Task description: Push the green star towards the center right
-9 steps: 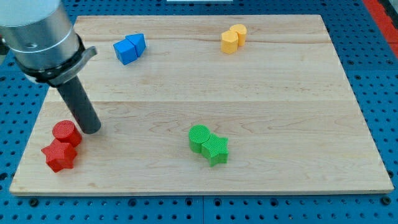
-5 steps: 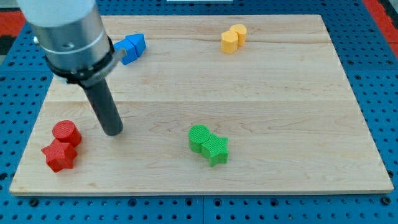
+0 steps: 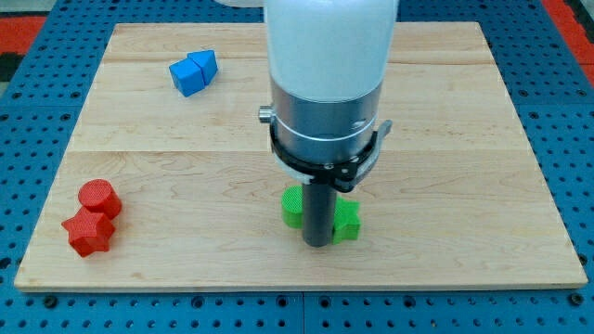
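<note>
Standing near the bottom edge of the tabletop (image 3: pixel 464 139), about midway along it, my tip (image 3: pixel 317 245) is the end effector's lower end: a plain dark rod with nothing to open or close and holding nothing. It is sitting right in front of the green pair and covering the seam between them, so I cannot tell whether it is touching either block.

Only one camera view is showing the scene. In it the green star (image 3: pixel 347 221) is peeking out on the rod's right side, low on the tabletop, well short of the middle of the right edge. The green cylinder (image 3: pixel 292 206) is peeking out on the rod's left side, just beside the star or touching it; the rod is hiding which.

As a judgement, the star is looking like a small, stiff, light block that should be sliding easily on the smooth wood. Its points may be making it spin if pushed off centre, so the push is best placed on its left, lower flank.

Elsewhere, two blue blocks (image 3: pixel 193 72) are resting near the top left corner, and a red cylinder (image 3: pixel 98 198) and a red star (image 3: pixel 87 231) are resting near the bottom left corner. Nothing is lying between the star and the right edge; only the green cylinder is crowding it.
</note>
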Motion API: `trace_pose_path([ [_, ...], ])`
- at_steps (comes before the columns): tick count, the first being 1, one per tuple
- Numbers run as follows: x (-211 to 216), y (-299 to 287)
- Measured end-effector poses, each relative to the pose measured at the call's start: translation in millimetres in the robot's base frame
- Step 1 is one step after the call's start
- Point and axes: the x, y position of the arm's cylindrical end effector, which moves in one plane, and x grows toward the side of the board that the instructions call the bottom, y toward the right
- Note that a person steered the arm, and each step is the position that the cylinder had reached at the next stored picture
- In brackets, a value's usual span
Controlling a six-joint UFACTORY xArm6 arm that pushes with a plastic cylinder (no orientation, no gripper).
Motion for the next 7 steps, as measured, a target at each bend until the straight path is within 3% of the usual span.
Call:
trace_pose_path([
  [7,-58,40],
])
